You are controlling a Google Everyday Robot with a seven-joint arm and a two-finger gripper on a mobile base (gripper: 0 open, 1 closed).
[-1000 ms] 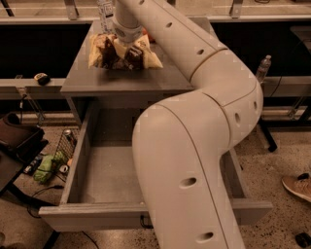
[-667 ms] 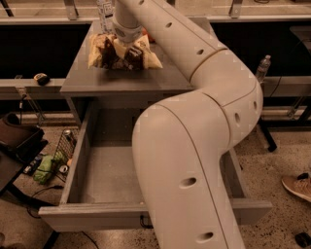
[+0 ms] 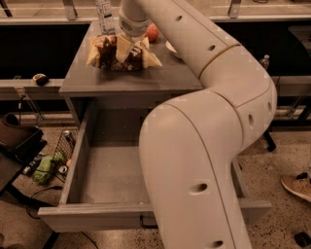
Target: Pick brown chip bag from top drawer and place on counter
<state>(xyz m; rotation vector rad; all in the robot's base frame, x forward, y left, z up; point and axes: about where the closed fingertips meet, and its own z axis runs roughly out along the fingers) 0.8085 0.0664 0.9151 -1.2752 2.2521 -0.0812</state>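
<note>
The gripper moved a little since the earlier frames: it has opened wide and risen to just above the chip bag (image 3: 106, 52), and the bag has not shifted. Gripper is over the back-left part of the counter (image 3: 126, 80), above the bag's middle; it is open and has let go. Bag lies on the counter, long side along the back edge, its left end near the left edge but not over it. The open gripper rising with the bag resting on top likely means placing is done or at the release step. Drawer (image 3: 104, 170) stands pulled open below the front edge, with no bag on the floor that shows; its right part is hidden by the arm (image 3: 218, 97). Bottle (image 3: 105, 14) stands at the back edge just behind the bag's left half. Fruit (image 3: 152, 32) sits at the back edge just right of the gripper. Bowl (image 3: 171, 47) is toward the right edge, mostly behind the arm. Front half of the counter is bare, so open room is toward the front edge and straight up. Best exit looks like straight up, as going back or sideways risks the bottle or fruit.
</note>
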